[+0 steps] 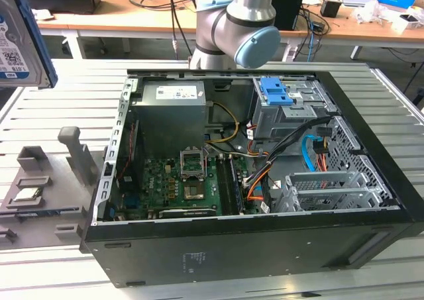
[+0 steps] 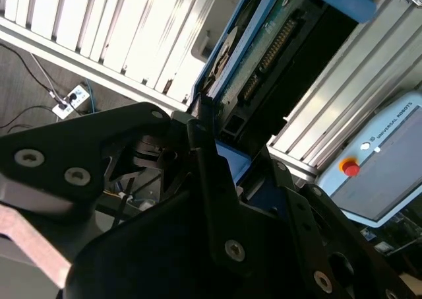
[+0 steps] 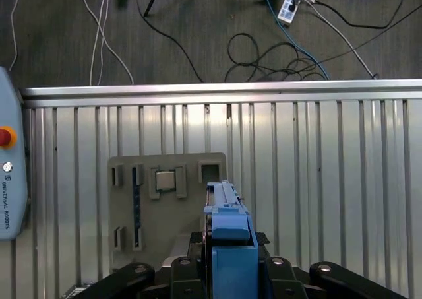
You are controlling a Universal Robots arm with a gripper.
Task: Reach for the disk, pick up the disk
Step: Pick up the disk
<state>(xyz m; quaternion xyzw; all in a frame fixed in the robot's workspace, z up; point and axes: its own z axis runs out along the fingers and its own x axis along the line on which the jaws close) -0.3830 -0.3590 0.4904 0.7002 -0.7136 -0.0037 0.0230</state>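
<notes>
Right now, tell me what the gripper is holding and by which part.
The gripper is shut on the disk, gripping one end across its blue side rail.

Bare table [image 1: 66,108] lies open beside the fixture [image 1: 40,181] (upright posts) and case [image 1: 265,247].

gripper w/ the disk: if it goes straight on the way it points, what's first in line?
Probably the grey fixture tray on the slatted table: in the first wrist view the gripper, shut on the disk, aims at it. Depth is unclear.
</notes>
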